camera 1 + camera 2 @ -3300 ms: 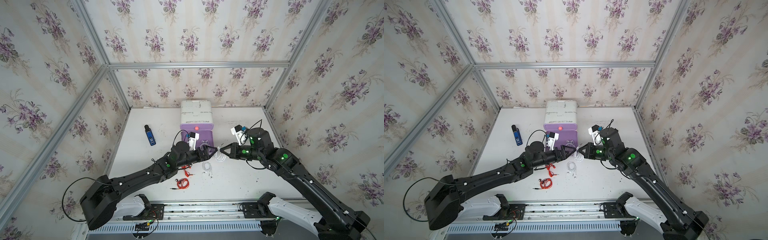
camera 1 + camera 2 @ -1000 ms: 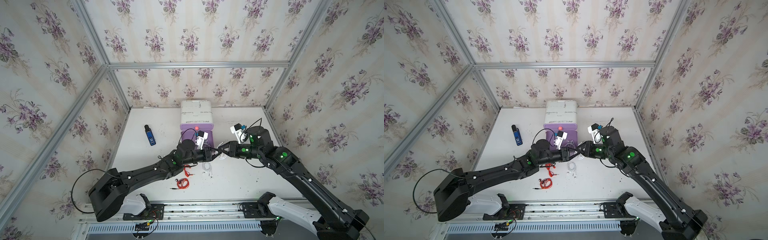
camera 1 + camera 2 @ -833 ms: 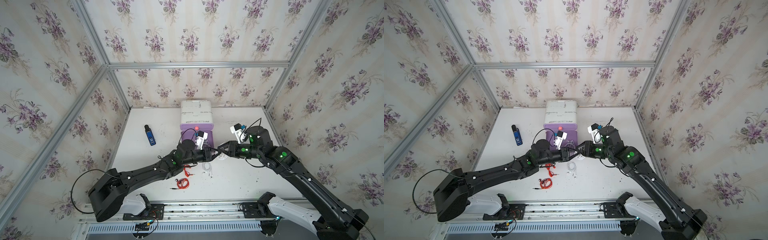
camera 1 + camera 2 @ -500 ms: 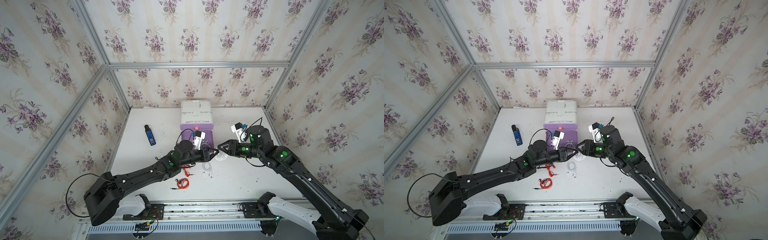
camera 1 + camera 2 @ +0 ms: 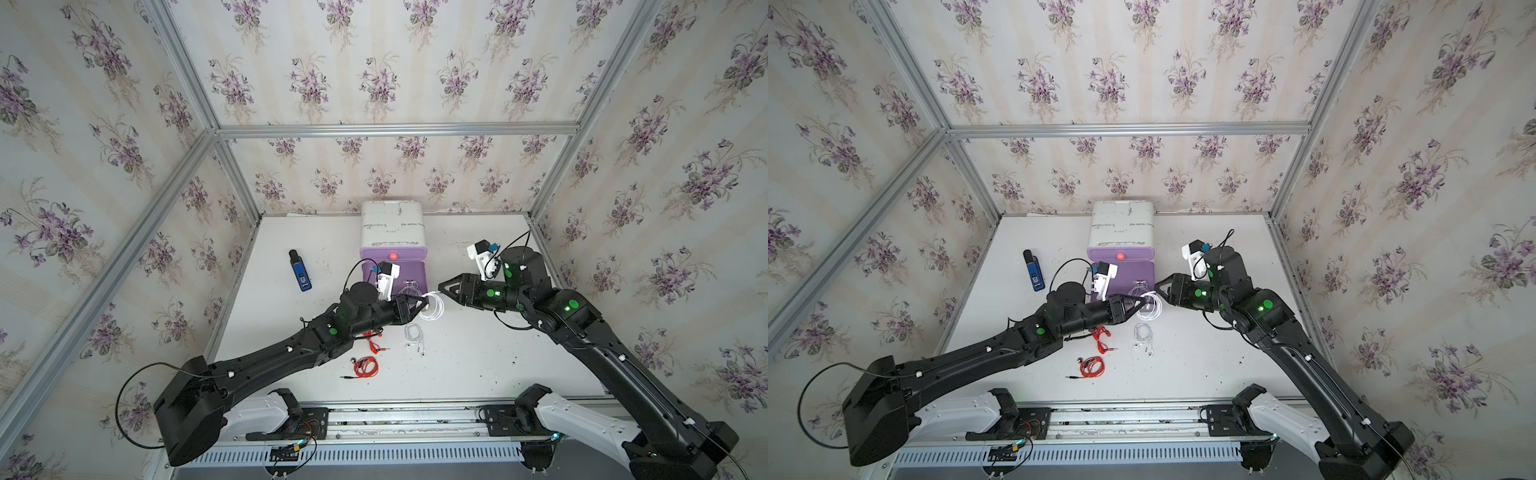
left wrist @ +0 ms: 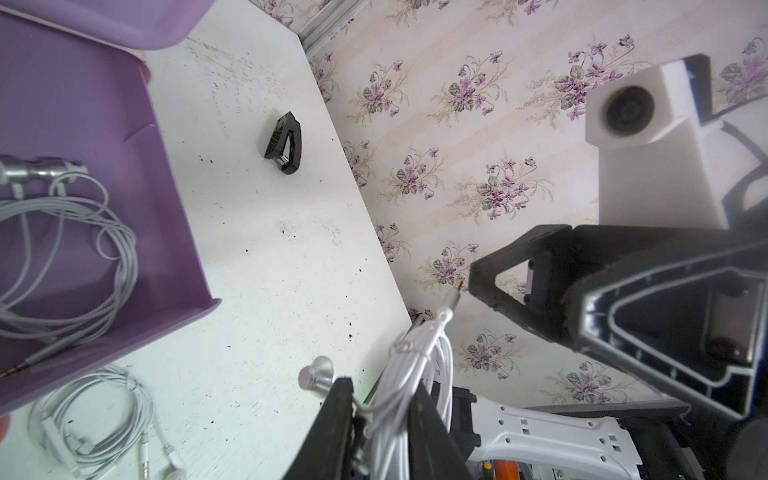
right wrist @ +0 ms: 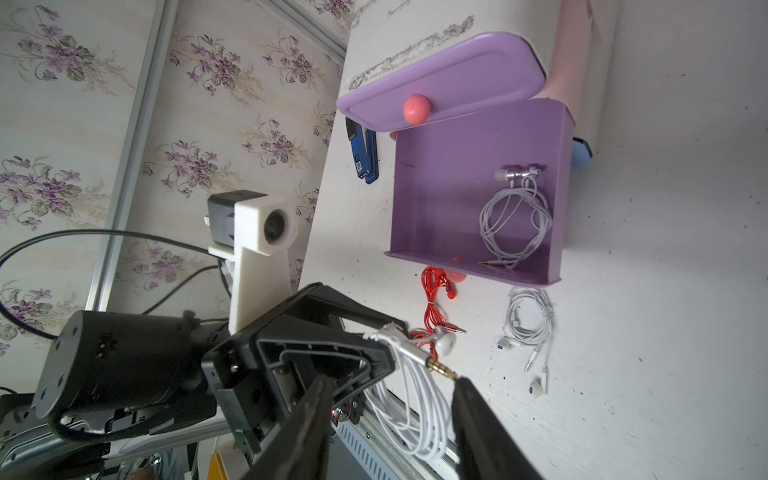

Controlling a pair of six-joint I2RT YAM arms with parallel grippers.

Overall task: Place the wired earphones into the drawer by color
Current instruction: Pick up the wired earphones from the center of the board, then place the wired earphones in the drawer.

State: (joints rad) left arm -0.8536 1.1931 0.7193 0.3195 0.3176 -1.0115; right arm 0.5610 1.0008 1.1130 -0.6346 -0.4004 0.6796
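Note:
A coil of white wired earphones [image 5: 432, 309] [image 5: 1152, 306] hangs above the table in front of the open purple drawer [image 5: 419, 274]. My left gripper [image 5: 423, 302] [image 6: 382, 415] is shut on this coil [image 6: 401, 390]. My right gripper [image 5: 444, 287] [image 7: 390, 415] stands open just to its right; the coil's [image 7: 411, 399] jack plug almost touches one of its fingers [image 7: 478, 419]. A pale coiled set [image 7: 515, 224] lies inside the drawer [image 7: 436, 199]. On the table lie another white set [image 5: 415, 336] [image 7: 528, 324] and two red sets [image 5: 365, 368] [image 5: 374, 340].
The drawer belongs to a white cabinet [image 5: 390, 228] at the back wall, with a shut purple drawer front and pink knob [image 5: 393, 255] above the open one. A blue-and-black gadget [image 5: 300, 272] lies at the left. A small black part [image 6: 284, 145] rests near the right table edge.
My right gripper has opened and let go of the white coil, drawing slightly back. My left gripper has closed on the coil and now holds it alone.

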